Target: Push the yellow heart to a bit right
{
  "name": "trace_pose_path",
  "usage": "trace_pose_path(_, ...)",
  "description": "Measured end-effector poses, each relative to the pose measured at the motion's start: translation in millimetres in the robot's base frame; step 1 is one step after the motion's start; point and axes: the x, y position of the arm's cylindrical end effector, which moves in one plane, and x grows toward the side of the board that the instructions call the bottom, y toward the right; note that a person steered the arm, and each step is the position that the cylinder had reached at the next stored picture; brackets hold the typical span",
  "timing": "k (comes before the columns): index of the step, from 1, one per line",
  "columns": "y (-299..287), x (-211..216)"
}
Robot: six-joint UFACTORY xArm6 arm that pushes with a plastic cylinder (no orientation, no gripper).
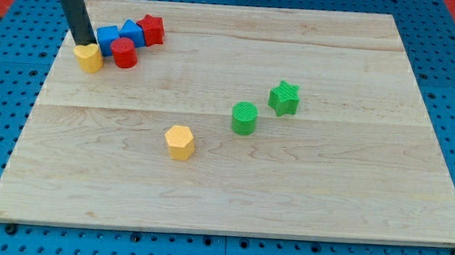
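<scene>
The yellow heart [89, 57] lies near the board's top left corner. My tip [83, 43] stands right at its upper left edge, touching or nearly touching it. Just right of the heart sit a red cylinder [124, 52], a blue block [108, 39] with a second blue block [131, 32] behind it, and a red star-like block [150, 29]. The rod [73, 9] rises from the tip toward the view's top left.
A yellow hexagon block [180, 142] lies left of the board's middle. A green cylinder [245, 117] and a green star [284, 98] lie right of centre. The wooden board [350, 198] rests on a blue pegboard.
</scene>
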Motion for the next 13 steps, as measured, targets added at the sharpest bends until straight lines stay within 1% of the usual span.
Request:
trace_pose_path(1, 0.0, 19.4)
trace_pose_path(2, -17.0, 26.2)
trace_pose_path(3, -24.7, 46.0)
trace_pose_path(4, 4.6, 55.9)
trace_pose_path(5, 29.2, 55.9)
trace_pose_path(8, 32.0, 36.0)
trace_pose_path(9, 58.9, 37.0)
trace_pose_path(10, 76.8, 75.5)
trace_pose_path(11, 80.0, 71.2)
trace_pose_path(13, 102.2, 22.3)
